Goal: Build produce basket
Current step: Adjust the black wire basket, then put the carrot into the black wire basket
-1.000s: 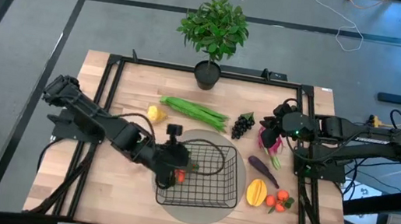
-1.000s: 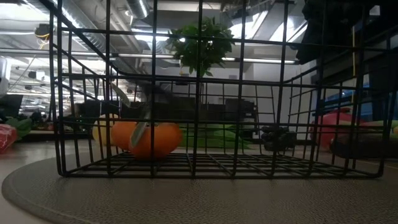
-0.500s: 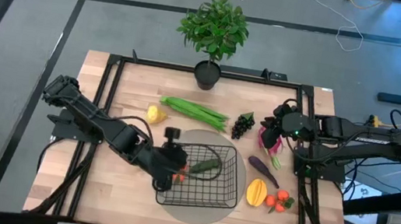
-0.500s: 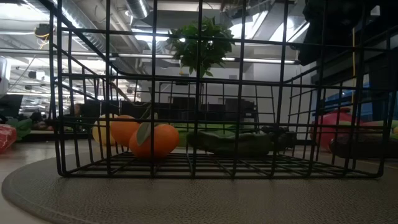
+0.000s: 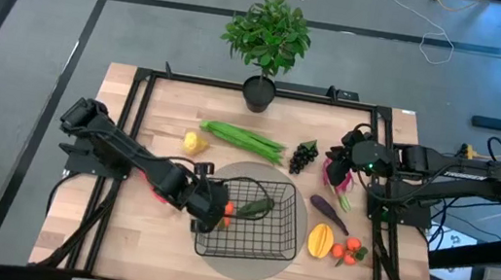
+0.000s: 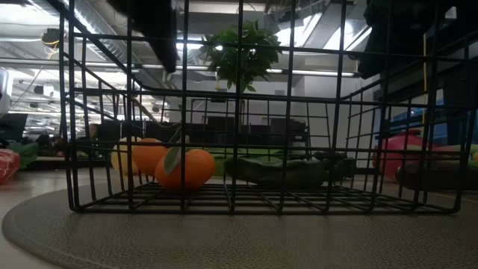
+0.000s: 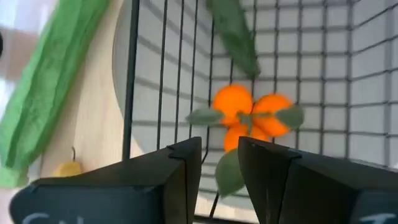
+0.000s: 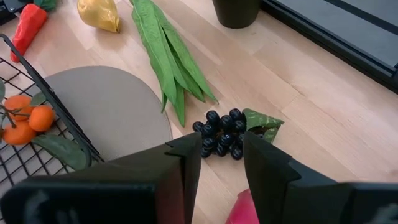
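From above, the black wire-mesh basket (image 5: 254,221) is seen on a round grey mat (image 5: 280,262) near the table's front edge, holding orange mandarins (image 5: 227,210) and a dark cucumber (image 5: 257,206) lying diagonally. The left gripper (image 5: 206,210) is placed at the basket's left wall.

At table height, the cucumber (image 6: 276,170) is seen lengthwise across the basket floor beside the mandarins (image 6: 186,167).

In the left wrist view, the jaws are parted and empty above the mandarins (image 7: 249,118).

In the right wrist view, the right gripper (image 8: 221,163) is shown with jaws parted, holding nothing, over black grapes (image 8: 219,134) beside long green beans (image 8: 168,59).

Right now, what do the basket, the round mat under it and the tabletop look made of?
Black wire-mesh basket: thin metal wire, apparently dark-coated; open grid throughout. Round grey mat: looks woven or textured fabric, matte; the low view shows fine grain. Light tabletop: wood, pale planks with visible seams, framed by black rails.
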`<state>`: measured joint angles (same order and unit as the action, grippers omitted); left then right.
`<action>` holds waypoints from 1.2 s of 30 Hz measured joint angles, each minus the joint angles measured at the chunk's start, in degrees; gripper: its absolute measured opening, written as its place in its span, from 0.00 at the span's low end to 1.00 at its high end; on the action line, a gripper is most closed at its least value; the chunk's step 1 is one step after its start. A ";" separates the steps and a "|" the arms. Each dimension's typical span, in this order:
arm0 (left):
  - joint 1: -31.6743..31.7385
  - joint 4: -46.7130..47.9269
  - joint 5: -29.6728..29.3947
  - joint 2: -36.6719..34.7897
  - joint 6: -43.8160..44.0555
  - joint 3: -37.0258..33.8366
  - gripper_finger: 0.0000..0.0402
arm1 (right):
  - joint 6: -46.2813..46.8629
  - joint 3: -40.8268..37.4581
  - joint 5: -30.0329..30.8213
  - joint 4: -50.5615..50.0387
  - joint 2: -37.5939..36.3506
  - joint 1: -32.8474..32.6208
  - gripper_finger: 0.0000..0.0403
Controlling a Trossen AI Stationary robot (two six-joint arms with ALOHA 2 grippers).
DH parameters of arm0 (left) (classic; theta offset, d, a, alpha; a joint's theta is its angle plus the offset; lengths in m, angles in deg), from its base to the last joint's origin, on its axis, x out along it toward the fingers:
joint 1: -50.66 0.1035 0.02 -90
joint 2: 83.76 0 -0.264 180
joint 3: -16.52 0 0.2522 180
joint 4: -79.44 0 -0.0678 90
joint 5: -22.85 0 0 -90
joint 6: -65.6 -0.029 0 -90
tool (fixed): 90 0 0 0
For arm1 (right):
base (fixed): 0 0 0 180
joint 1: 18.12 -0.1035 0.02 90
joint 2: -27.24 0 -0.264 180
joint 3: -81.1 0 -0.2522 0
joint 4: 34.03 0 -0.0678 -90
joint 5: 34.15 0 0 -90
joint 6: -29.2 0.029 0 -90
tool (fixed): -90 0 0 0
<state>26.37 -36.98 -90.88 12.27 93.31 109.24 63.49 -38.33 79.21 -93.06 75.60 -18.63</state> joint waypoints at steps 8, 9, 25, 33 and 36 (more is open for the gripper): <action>-0.16 4.71 2.90 0.22 6.55 -1.51 0.23 | -0.04 0.00 -0.02 0.02 0.00 0.02 0.27; -0.07 5.31 2.59 0.22 6.61 -1.76 0.23 | -0.04 0.00 -0.03 0.00 0.02 0.02 0.27; 2.27 8.57 -4.58 0.24 6.20 -1.21 0.23 | -0.24 0.00 0.02 0.02 0.00 0.02 0.27; 0.96 16.66 -10.74 0.11 2.22 11.01 0.23 | -0.13 0.00 0.07 0.04 0.00 0.01 0.27; 1.02 31.99 -10.81 -0.45 11.59 14.14 0.23 | -0.24 0.00 0.07 0.02 0.02 0.00 0.27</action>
<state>27.39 -4.99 -101.69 11.82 104.90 123.38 63.25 -38.33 79.27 -93.04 75.62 -18.63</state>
